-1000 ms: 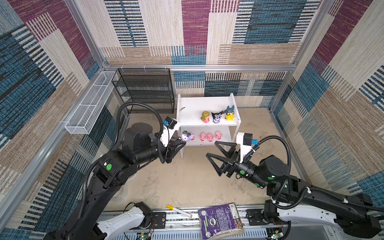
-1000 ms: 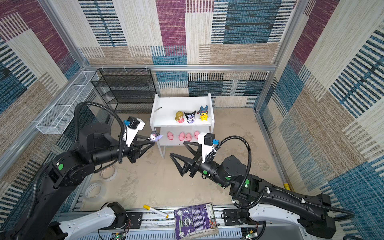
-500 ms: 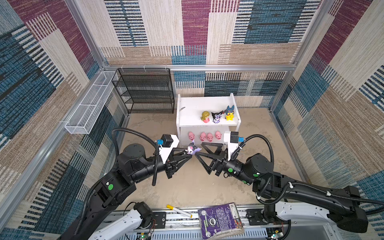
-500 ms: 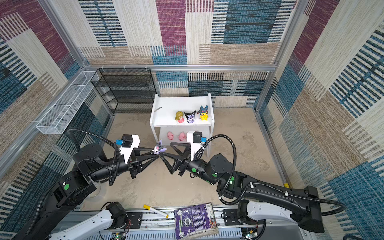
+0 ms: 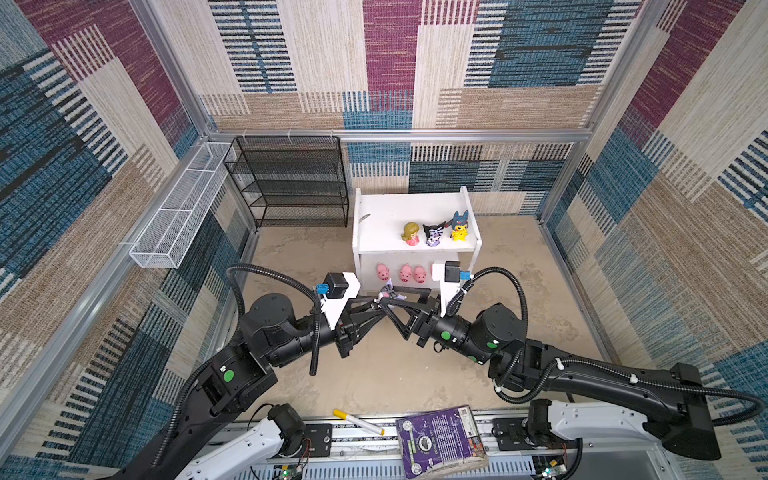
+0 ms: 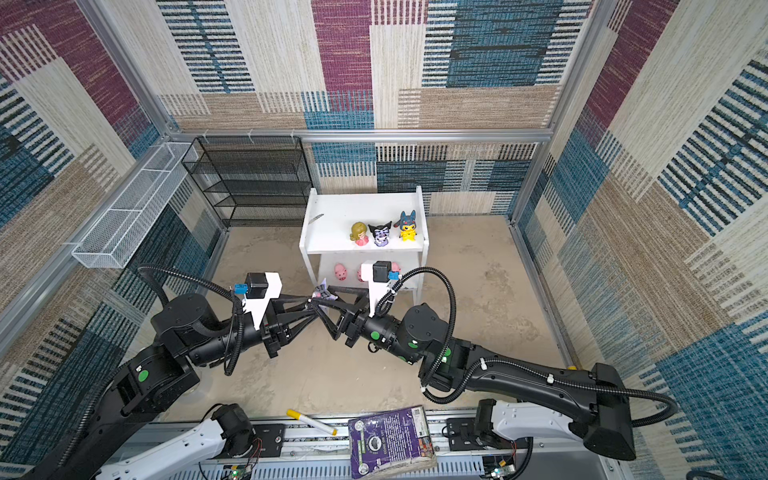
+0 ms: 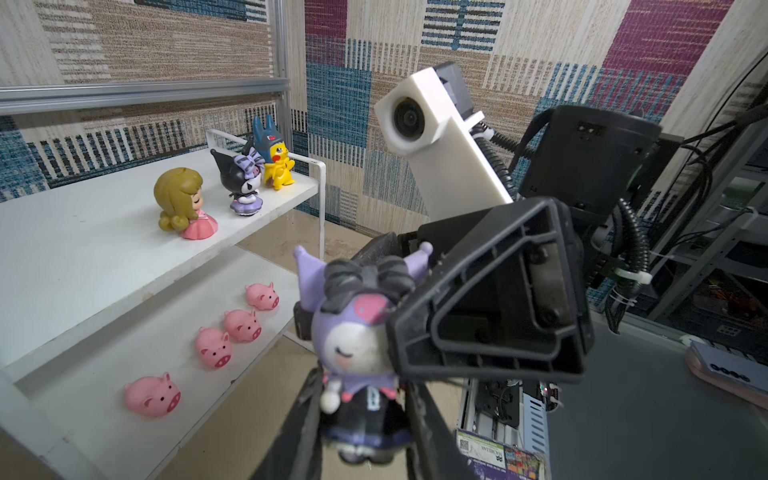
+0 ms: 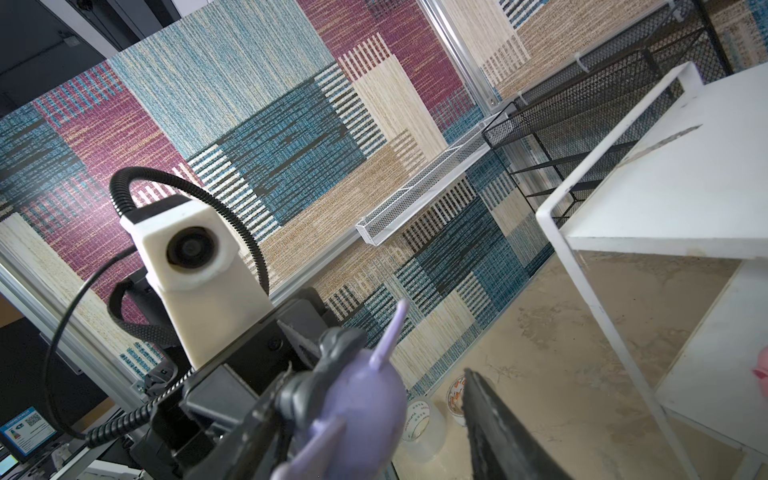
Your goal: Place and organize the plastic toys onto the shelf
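A lilac eared toy hangs in front of the white shelf, with my left gripper shut on its dark-skirted body. From the opposite side my right gripper straddles the toy's head. One finger lies against the head, the other stands off it with a gap, so it is open. On the top board stand a blonde girl, a black-purple eared toy and a yellow blue-hooded toy. Several pink pigs line the lower board.
A black wire-mesh rack stands left of the shelf, and a long white wire basket hangs on the left wall. A yellow-capped marker and a purple book lie at the front rail. Tape rolls sit on the floor.
My left gripper carried the lilac toy from the shelf's left end to in front of it. My right gripper came in from the right, and its jaws narrowed around the toy's head.
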Motion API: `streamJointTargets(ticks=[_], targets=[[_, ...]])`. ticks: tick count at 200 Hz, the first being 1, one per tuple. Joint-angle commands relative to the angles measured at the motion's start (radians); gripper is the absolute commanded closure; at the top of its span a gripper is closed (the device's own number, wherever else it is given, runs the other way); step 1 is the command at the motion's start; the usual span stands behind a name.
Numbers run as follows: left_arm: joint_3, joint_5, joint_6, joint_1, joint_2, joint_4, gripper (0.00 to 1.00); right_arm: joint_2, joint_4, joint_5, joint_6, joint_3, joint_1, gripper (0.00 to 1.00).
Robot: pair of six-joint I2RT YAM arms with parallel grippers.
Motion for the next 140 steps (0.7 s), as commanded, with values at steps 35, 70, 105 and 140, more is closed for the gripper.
streamJointTargets(ticks=[35,70,105,140], targets=[[-0.011,-0.007,-0.011,-0.013,0.009,0.1,0.74,0.02,0.077,-0.034,0.009,-0.003,-0.011,0.57],[-0.011,0.012,-0.009,-0.017,0.024,0.099,0.72,0.02,0.061,-0.036,-0.021,0.011,-0.014,0.64],[0.032,0.059,0.012,-0.018,0.034,0.038,0.5,0.003,0.007,-0.048,-0.084,0.019,-0.021,0.71],[0.17,0.175,0.116,-0.017,0.067,-0.223,0.34,-0.059,-0.055,-0.166,-0.237,-0.012,-0.034,0.72]])
